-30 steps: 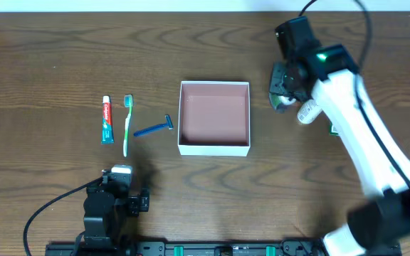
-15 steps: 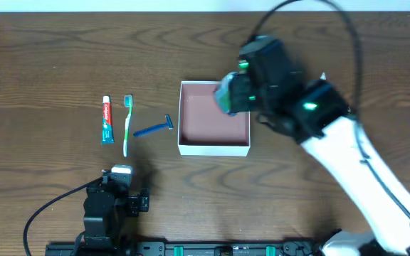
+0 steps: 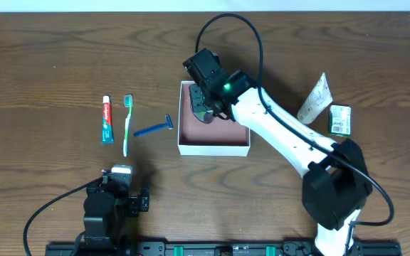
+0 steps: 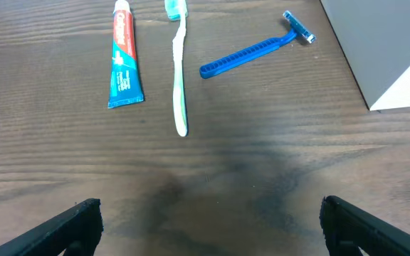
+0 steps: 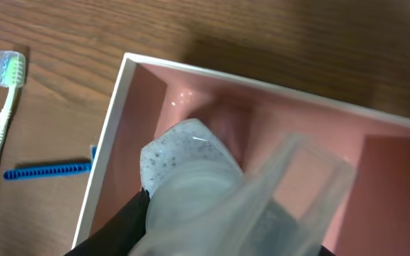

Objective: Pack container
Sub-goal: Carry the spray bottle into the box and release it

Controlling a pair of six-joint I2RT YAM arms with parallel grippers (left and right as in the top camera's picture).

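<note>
Above the container (image 3: 214, 148), the right gripper (image 3: 206, 108) has just arrived clenching a pale speckled item (image 5: 191, 178), ready for release.

Toothpaste (image 3: 107, 120), toothbrush (image 3: 127, 124) and razor (image 3: 153, 129) lie on wooden table (image 3: 48, 57).

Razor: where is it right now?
In the overhead view the blue razor lies on the table left of centre, between the toothbrush and the container, its head nearest the container's left wall.
</note>
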